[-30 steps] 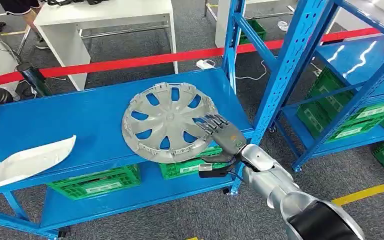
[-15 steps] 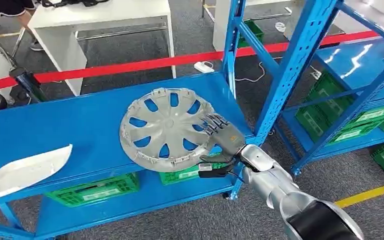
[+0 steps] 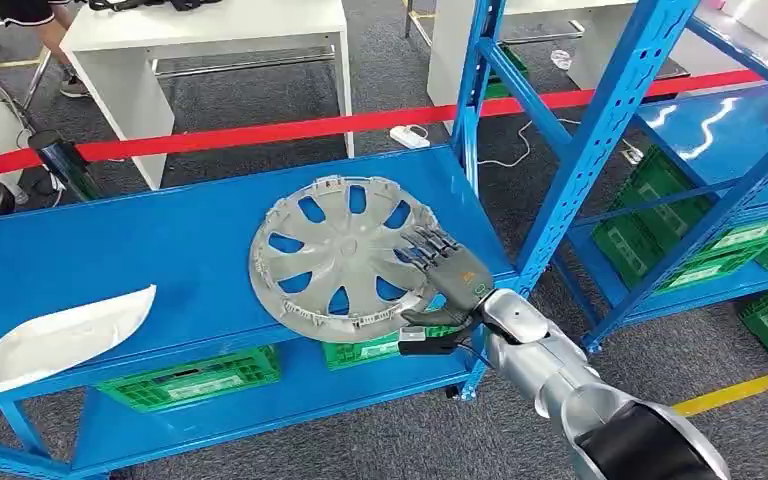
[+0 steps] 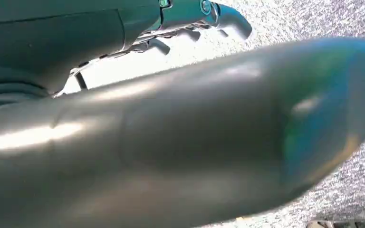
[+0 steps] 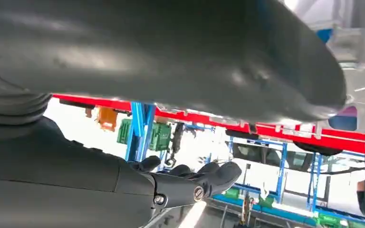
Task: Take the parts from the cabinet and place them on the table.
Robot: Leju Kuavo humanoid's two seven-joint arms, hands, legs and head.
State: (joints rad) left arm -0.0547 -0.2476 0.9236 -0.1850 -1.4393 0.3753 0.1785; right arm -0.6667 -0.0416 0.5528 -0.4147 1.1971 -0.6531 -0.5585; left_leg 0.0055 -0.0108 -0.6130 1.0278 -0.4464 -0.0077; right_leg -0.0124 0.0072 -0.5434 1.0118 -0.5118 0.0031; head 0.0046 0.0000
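Observation:
A grey wheel cover point(image 3: 340, 250) lies on the blue cabinet shelf point(image 3: 110, 250), its near rim hanging over the shelf's front edge. My right hand point(image 3: 450, 280) is open at its right rim, fingers straight. A white curved panel part point(image 3: 55, 340) rests at the shelf's front left. In the right wrist view the dark fingers point(image 5: 190, 183) of that hand stretch out under a broad grey shape. My left hand point(image 4: 180, 133) hangs over grey carpet with nothing in it, its fingers point(image 4: 190, 23) apart.
A blue upright post point(image 3: 600, 140) stands just right of my right hand, with a second blue shelf point(image 3: 720, 130) beyond it. Green crates point(image 3: 190, 375) sit on the lower shelf. Behind a red barrier tape point(image 3: 260, 130) stands a white table point(image 3: 210, 30).
My right hand stays open at the wheel cover, which has barely shifted. The whole picture has moved slightly with the camera.

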